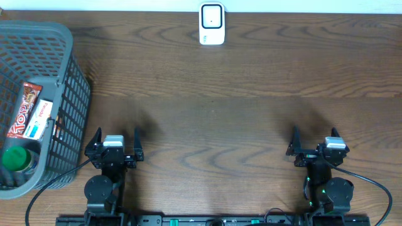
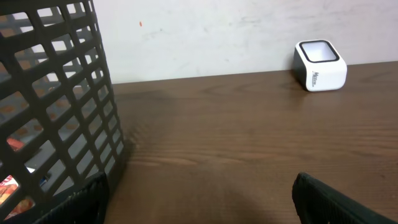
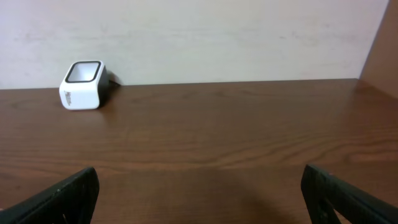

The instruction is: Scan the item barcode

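Observation:
A white barcode scanner [image 1: 211, 24] with a dark window stands at the table's far edge, centre; it also shows as the scanner [image 2: 319, 65] and the scanner [image 3: 83, 85] in the wrist views. A dark grey basket [image 1: 69, 81] at the left holds a red-brown snack bar [image 1: 24, 110], a white and red box [image 1: 39, 118] and a green-capped item [image 1: 15, 158]. My left gripper [image 1: 117, 145] is open beside the basket with nothing between its fingers. My right gripper [image 1: 314, 142] is open over bare wood at the near right.
The basket wall [image 2: 59, 106] fills the left of the left wrist view, close to my left finger. A pale wall runs behind the table's far edge. Cables trail from both grippers at the near edge.

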Tool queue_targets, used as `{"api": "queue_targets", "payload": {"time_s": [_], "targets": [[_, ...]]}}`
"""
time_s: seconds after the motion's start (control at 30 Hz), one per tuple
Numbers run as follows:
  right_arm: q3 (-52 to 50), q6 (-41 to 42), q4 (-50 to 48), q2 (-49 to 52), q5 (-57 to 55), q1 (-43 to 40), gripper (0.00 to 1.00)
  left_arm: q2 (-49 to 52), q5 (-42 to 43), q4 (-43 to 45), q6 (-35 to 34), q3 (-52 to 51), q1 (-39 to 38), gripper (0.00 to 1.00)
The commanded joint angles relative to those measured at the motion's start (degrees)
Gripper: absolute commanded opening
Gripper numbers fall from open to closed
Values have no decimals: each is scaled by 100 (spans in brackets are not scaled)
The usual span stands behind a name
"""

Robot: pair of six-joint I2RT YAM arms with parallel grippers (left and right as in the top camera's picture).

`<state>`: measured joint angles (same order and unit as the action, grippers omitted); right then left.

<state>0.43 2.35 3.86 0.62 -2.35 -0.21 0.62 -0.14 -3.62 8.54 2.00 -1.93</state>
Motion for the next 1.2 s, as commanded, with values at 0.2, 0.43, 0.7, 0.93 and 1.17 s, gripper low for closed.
{"api": "queue_targets", "payload": {"time_s": [0.2,0.43,0.7,0.93,1.17], "targets": [[-11,-26,22,-24,-35,-11,99,-39,-90,-247,-92,-83,26,93],[-11,-26,22,-24,-35,-11,99,-39,-90,-247,-90,-83,26,93],[-11,-26,22,-24,-35,-13,99,-39,-90,-247,-92,-83,26,93],[-11,-26,20,-24,-35,-11,99,-39,-90,-245,-92,-83,26,93],[-11,-26,22,-24,-35,-13,99,-39,275,-28,-87,-55,24,93]]}}
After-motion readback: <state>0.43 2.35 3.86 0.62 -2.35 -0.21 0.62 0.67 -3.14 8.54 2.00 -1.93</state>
